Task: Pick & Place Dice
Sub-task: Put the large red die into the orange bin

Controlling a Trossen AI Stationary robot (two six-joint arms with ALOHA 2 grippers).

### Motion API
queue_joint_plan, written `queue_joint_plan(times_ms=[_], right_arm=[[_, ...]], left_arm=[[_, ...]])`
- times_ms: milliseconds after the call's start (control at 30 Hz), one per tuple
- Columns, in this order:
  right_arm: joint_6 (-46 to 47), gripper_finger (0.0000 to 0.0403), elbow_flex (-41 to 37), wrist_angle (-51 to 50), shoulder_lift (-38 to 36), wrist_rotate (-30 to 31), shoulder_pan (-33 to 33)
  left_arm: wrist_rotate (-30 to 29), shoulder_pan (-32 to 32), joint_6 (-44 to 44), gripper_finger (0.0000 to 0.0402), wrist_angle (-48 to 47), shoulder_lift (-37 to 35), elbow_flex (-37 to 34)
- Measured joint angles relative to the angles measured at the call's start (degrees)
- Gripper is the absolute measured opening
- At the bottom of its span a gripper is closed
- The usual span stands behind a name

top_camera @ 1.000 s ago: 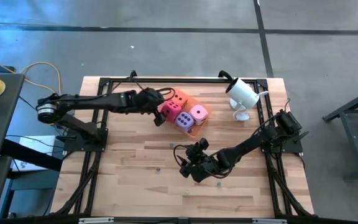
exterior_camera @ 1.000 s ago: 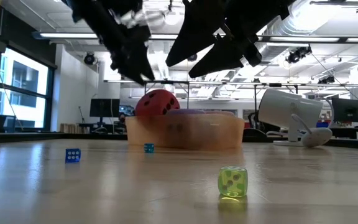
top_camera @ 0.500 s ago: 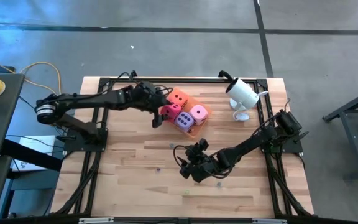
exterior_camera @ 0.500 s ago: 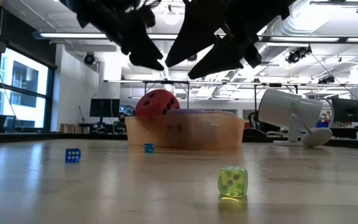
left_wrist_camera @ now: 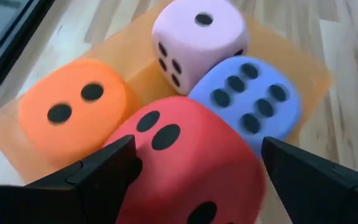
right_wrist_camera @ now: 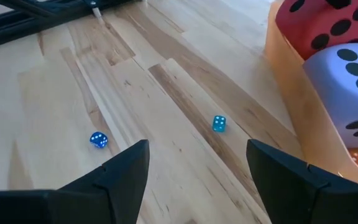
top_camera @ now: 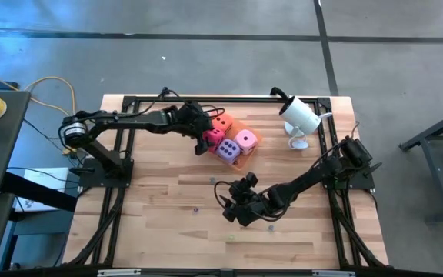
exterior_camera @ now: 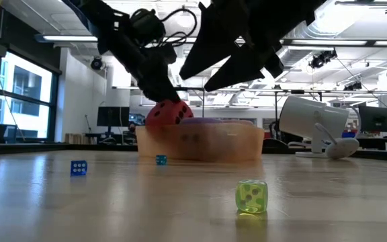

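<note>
- Four soft dice sit packed in the translucent orange tray [top_camera: 250,146]: the red die [left_wrist_camera: 191,162], the orange die [left_wrist_camera: 73,106], the pink die [left_wrist_camera: 197,31] and the purple die [left_wrist_camera: 247,99].
- My left gripper [left_wrist_camera: 194,168] hangs over the tray with its fingers spread wide, one on each side of the red die; I see no squeeze yet.
- I judge this the reach-and-grasp step on the red die.
- Next I would need to lower, centre the die between the fingers, then close without nudging the purple die touching it.
- My right gripper [right_wrist_camera: 194,168] waits with fingers apart, low over bare table, the tray just ahead of it.
- Two small blue dice [right_wrist_camera: 219,124] lie beyond its fingertips.
</note>
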Motion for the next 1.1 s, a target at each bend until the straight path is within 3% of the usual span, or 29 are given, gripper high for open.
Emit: queue_joint_plan(times_ms=[167,433,733,900,1100], right_arm=[[0.0,0.0258,0.0,0.0,0.0,0.0,0.3],[0.2,0.0258,0.0,0.0,0.0,0.0,0.3],[0.2,0.0258,0.0,0.0,0.0,0.3,0.3],[0.2,0.0258,0.0,0.0,0.0,0.5,0.3],[0.0,0.0258,0.0,0.0,-0.1,0.5,0.3]], left_arm=[[1.6,3.2,-3.1,0.0340,-1.0,0.6,-0.3],[9.4,8.6,-5.3,0.0340,-0.5,0.6,-1.4],[9.1,9.2,-8.0,0.0340,7.9,0.5,-1.1],[9.3,9.6,-9.4,0.0340,5.6,0.5,-0.9],[8.5,8.9,-4.4,0.0340,4.4,-0.4,-0.9]])
